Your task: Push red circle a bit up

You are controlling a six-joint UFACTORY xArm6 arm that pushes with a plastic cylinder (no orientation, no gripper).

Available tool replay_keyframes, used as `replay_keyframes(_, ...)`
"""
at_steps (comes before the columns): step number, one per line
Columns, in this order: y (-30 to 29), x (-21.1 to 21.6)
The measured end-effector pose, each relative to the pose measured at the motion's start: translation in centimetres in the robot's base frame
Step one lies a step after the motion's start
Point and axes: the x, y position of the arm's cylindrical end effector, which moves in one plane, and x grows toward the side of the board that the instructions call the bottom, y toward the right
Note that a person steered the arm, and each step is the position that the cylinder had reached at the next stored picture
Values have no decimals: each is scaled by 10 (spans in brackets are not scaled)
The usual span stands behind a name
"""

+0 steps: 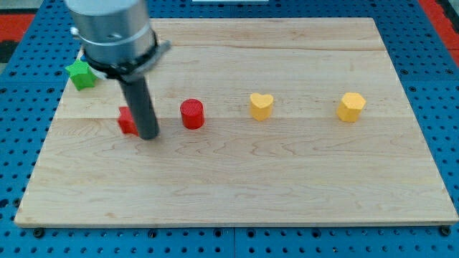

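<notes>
We see the red circle (pixel 192 114) standing upright on the desk (pixel 287 186), its round axis vertical, so it points no way sideways. Just to its left in the view our tip (pixel 149 135) rests apart from it, partly hiding another red block (pixel 126 120); our end effector is a plain rod, with nothing to spread or pinch. Right of the red circle sit a yellow heart (pixel 261 105) and, farther off, a second yellow block (pixel 351 107), while a green star (pixel 81 74) lies up-left.

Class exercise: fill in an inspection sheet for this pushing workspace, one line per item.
Surface: pale wooden board on blue pegboard.
Job's things: red circle block, left of centre.
Clutter: red block, partly hidden by the rod, shape unclear; green star block; yellow heart block; yellow block at the view's right.
Hand: none; my tip sits left of the red circle, beside the hidden red block.
Cables: nothing seen.
Surroundings: red patches at the top corners.
</notes>
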Motion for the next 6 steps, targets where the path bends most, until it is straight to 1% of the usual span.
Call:
replay_keyframes(1, -18, -16)
replay_keyframes(2, 11, 22)
replay_keyframes(3, 71, 22)
replay_keyframes(4, 72, -7)
replay_keyframes(5, 71, 0)
replay_keyframes(6, 38, 45)
